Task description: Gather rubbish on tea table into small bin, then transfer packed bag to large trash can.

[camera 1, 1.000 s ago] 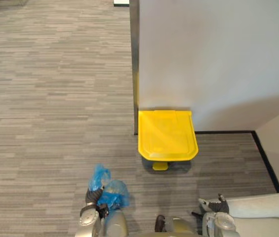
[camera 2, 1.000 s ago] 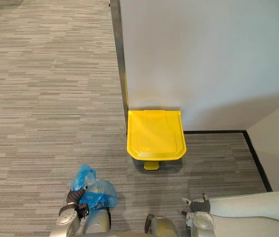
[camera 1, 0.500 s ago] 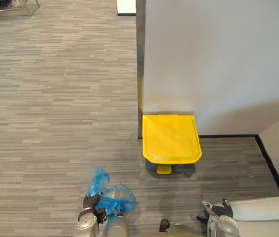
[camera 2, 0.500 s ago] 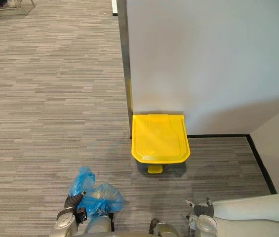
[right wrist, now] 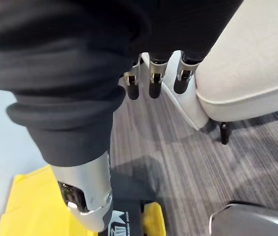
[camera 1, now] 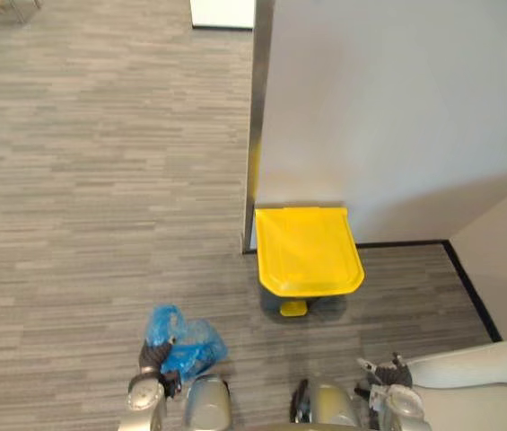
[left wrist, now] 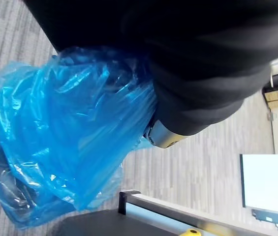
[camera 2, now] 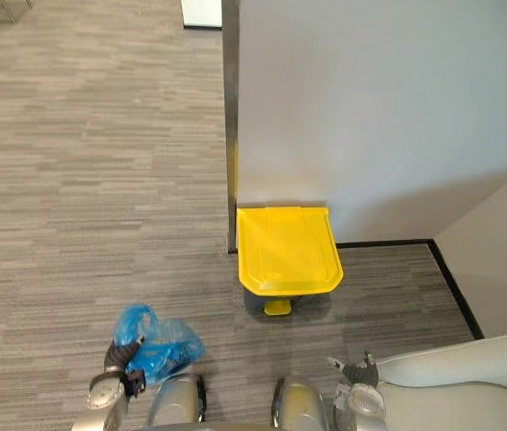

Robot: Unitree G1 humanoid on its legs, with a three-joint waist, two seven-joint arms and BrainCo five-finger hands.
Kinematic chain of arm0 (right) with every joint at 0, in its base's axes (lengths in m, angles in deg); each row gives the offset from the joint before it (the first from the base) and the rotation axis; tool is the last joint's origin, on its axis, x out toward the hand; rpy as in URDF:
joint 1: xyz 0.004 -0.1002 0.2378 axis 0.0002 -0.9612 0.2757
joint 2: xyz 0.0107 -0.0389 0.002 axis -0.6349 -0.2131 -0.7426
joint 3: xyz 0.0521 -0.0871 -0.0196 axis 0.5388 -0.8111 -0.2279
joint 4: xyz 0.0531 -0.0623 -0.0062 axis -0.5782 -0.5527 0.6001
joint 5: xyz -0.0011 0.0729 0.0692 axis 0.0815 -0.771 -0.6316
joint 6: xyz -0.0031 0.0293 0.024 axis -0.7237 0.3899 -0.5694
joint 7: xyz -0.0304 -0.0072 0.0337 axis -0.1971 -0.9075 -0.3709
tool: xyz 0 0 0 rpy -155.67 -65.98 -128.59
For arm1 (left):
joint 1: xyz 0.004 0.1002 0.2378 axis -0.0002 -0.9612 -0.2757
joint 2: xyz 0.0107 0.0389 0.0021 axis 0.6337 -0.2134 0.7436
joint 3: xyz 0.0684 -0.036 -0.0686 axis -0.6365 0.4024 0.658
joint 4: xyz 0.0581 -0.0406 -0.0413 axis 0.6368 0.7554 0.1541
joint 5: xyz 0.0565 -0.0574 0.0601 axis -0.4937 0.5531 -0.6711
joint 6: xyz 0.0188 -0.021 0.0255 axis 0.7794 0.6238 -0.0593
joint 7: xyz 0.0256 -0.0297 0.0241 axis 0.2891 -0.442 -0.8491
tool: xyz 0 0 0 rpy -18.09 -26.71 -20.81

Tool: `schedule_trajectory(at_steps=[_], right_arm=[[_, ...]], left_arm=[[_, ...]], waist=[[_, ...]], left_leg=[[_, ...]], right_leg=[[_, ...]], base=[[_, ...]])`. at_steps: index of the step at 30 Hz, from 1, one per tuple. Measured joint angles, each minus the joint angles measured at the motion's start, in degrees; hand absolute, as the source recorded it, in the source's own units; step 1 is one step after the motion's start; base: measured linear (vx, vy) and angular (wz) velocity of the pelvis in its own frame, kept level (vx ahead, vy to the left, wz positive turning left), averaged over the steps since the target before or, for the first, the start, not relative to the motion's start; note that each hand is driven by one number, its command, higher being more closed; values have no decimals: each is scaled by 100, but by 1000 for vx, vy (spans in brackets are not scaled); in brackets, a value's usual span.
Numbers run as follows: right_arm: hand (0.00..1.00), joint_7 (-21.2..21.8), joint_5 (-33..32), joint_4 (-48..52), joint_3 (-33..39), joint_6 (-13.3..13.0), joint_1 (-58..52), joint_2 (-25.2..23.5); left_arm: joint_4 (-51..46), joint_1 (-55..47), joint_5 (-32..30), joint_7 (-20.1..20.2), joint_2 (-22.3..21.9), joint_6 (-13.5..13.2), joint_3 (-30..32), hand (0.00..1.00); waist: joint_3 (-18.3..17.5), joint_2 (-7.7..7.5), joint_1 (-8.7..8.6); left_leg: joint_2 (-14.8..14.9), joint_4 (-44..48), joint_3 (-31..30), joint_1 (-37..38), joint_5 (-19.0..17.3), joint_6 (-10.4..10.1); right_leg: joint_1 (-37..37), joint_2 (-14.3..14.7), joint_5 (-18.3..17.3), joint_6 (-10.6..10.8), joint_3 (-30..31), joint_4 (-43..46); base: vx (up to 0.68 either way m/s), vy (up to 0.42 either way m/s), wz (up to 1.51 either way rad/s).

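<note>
One packed bag (camera 1: 187, 345) carried at left hand (camera 1: 152, 357), fingers clamped round its neck; trash can (camera 1: 307, 251) just ahead, lid down, pedal (camera 1: 293, 308) facing; right hand (right wrist: 152, 83) slack, empty

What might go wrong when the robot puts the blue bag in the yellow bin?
1. The yellow bin is shut; unless its pedal gets pressed, the blue bag may land on top.
2. The bag is thin plastic carried by the left hand, so it might slip or tear.
3. The open right hand is near the grey chair and could bump it.
</note>
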Motion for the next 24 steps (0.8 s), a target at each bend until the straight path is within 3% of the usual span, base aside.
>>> schedule_trajectory(at_steps=[1, 2, 5, 6, 8, 9, 10, 11, 12, 14, 15, 17, 24], right_arm=[[0, -7, -1, -2, 8, 10, 22, 85], [0, -11, -3, -1, 8, 16, 31, 153], [0, -50, -11, -23, 14, 130, 30, 346], [0, -62, -14, -39, 27, 130, 44, 449], [0, -71, -57, -42, 276, 134, 82, 484], [0, -98, -63, -65, 448, 201, 25, 465], [0, -109, -84, -44, 553, 220, 5, 420], [0, -112, -113, -16, 608, 218, 4, 387], [0, -112, -190, 98, 642, 216, 9, 345], [0, -111, -216, 285, 619, 208, 4, 225], [0, -112, -225, 330, 614, 215, 18, 91], [0, -103, -225, 374, 399, 222, 132, -77], [0, -88, -177, 429, -1022, 194, 1375, -4]], left_arm=[[20, 279, 0, 2, 62, -6, -16, 100], [98, 472, 0, -1, 95, -27, -15, 100], [324, 763, 3, -25, 59, -50, -12, 100], [360, 808, 2, -12, 34, -53, -74, 100], [361, 801, -2, -14, 55, -53, -51, 100], [360, 792, -1, -54, 53, -48, 8, 100], [327, 769, -1, -80, 15, -46, 50, 100], [301, 770, -2, -86, -18, -48, 47, 100], [264, 749, 5, -94, -107, -49, 31, 100], [208, 670, 1, -62, -241, -48, 20, 100], [190, 760, -1, 14, -308, -47, -25, 100], [157, 805, -11, 14, -339, -45, -27, 100], [60, 736, -16, 13, -190, -46, -69, 100]], waist=[[181, -33, 16], [298, -54, 13], [490, -12, -46], [571, 87, -81], [607, 166, -142], [593, 175, -139], [536, 232, -146], [517, 261, -142], [456, 341, -129], [284, 330, -170], [206, 268, -191], [113, 117, -186], [119, 129, -101]], left_leg=[[-12, 320, -51, 36, -240, -5], [-32, 686, -113, 33, -498, -21], [-77, 1442, -524, 52, -1121, -167], [-60, 1388, -705, 148, -1193, -224], [-56, 1178, -1032, 194, -1213, -267], [28, 910, -1213, 302, -1185, -322], [185, 992, -1272, 323, -1140, -399], [289, 1293, -1260, 266, -1147, -417], [525, 1886, -1239, 249, -1156, -453], [679, 1915, -1017, 312, -982, -591], [814, 1508, -880, 338, -963, -647], [794, 997, -746, 320, -950, -673], [651, 7, -598, 275, -785, -997]], right_leg=[[-61, -72, 523, 81, -89, -890], [-155, -155, 829, 146, -109, -1270], [-133, -218, 1270, 124, 146, -1130], [-233, -191, 1146, 250, 230, -632], [-430, -136, 761, 175, 297, 1], [-436, -134, 575, -5, 106, 220], [-350, -114, 553, -42, -213, 236], [-334, -66, 489, -142, -310, 286], [-281, 130, 332, -381, -483, 329], [-360, 248, 246, -537, -687, 417], [-473, 243, 120, -670, -826, 552], [-689, 168, 84, -677, -878, 589], [-1154, 145, 257, -624, -831, 457]], base=[[152, -56, 30], [156, -75, 33], [158, -157, 57], [279, -307, 67], [286, -336, 72], [317, -328, 80], [332, -311, 73], [322, -279, 41], [264, -222, 13], [239, -166, 22], [196, -130, 40], [136, -140, 32], [-21, -78, 1]])
